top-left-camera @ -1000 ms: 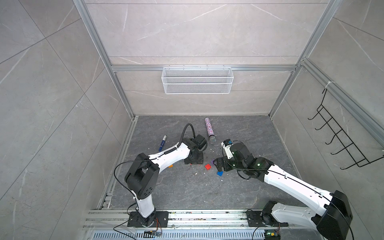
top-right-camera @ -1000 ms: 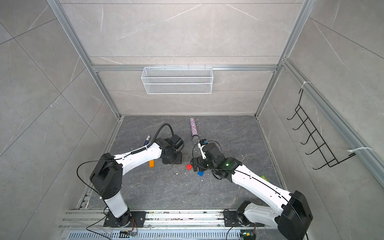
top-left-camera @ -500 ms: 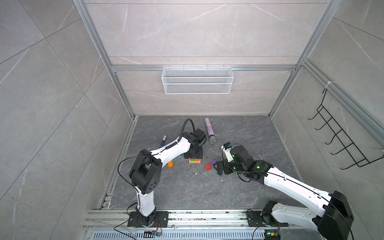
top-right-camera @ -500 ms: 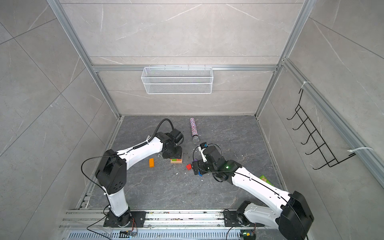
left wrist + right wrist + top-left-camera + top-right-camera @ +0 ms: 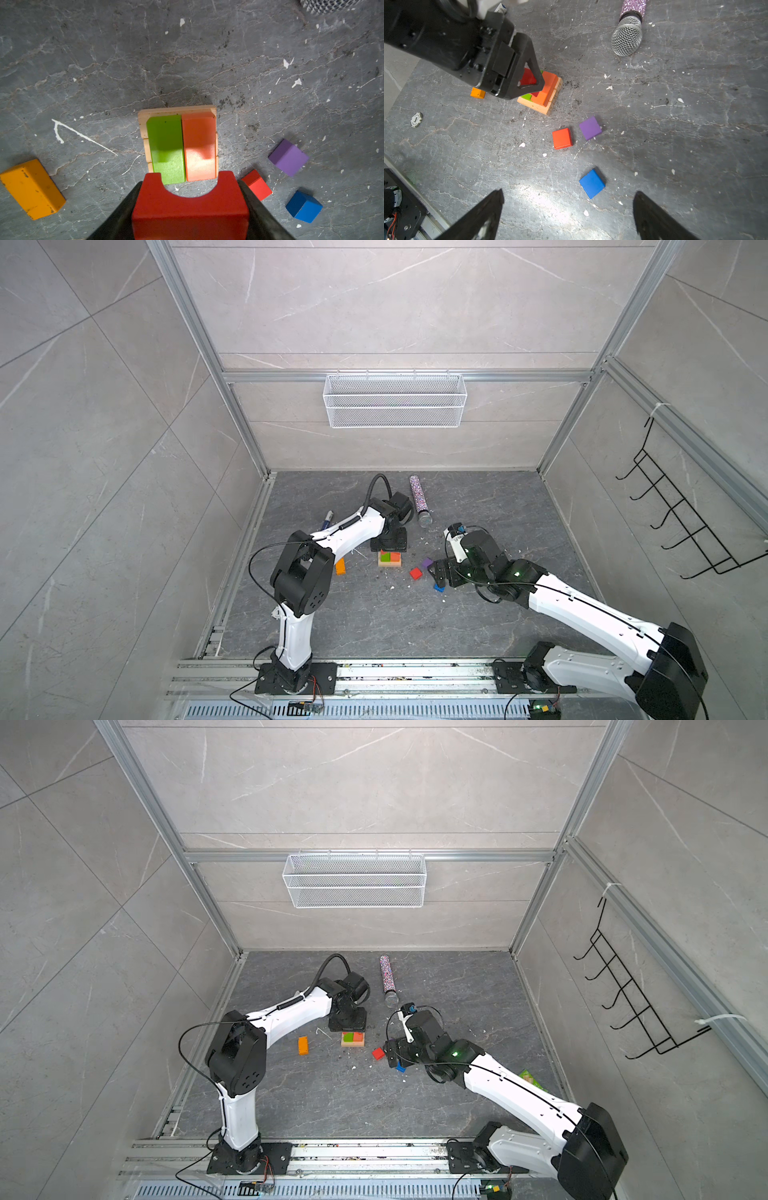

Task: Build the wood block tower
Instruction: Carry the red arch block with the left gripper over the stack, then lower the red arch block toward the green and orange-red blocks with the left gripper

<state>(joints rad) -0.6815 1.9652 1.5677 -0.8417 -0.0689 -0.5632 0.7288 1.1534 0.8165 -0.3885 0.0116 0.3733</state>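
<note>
Grey marbled bench (image 5: pixel 374 626), flecked with white chips, enclosed by pale tiled walls. White wire basket (image 5: pixel 395 400) on the back wall, black wire hook rack (image 5: pixel 681 526) on the right-hand wall.

Item 1: tower (image 5: pixel 390 559), mid-bench, two layers. Flat tan wooden base (image 5: pixel 142 124) of planks laid side by side, carrying a green wooden oblong (image 5: pixel 166 145) and an orange-red wooden oblong (image 5: pixel 199 145), flanks touching.

Item 2: red wooden arch block (image 5: pixel 190 205) with a semicircular cut-out, pinched between the fingers of the left claw (image 5: pixel 388 545) at the tower's edge, over the coloured layer. Whether it touches that layer cannot be told.

Item 3: loose blocks on the bench. Orange wooden oblong (image 5: pixel 340 566), left of the tower and apart from it. Small red wooden cube (image 5: pixel 416 573), purple wooden cube (image 5: pixel 427 563) and blue wooden cube (image 5: pixel 439 587), grouped right of the tower, none touching.

Item 4: right claw (image 5: pixel 568 194), fingers spread wide, holding nothing, low over the bench. The blue wooden cube lies just ahead of the gap.

Item 5: sundries. Glittery microphone with silver mesh head (image 5: pixel 419 499), lying behind the tower. Blue marker pen (image 5: pixel 328 519), partly hidden behind the left arm. Green packet (image 5: pixel 532 1079) beside the right arm. White poker chip (image 5: pixel 416 119).
</note>
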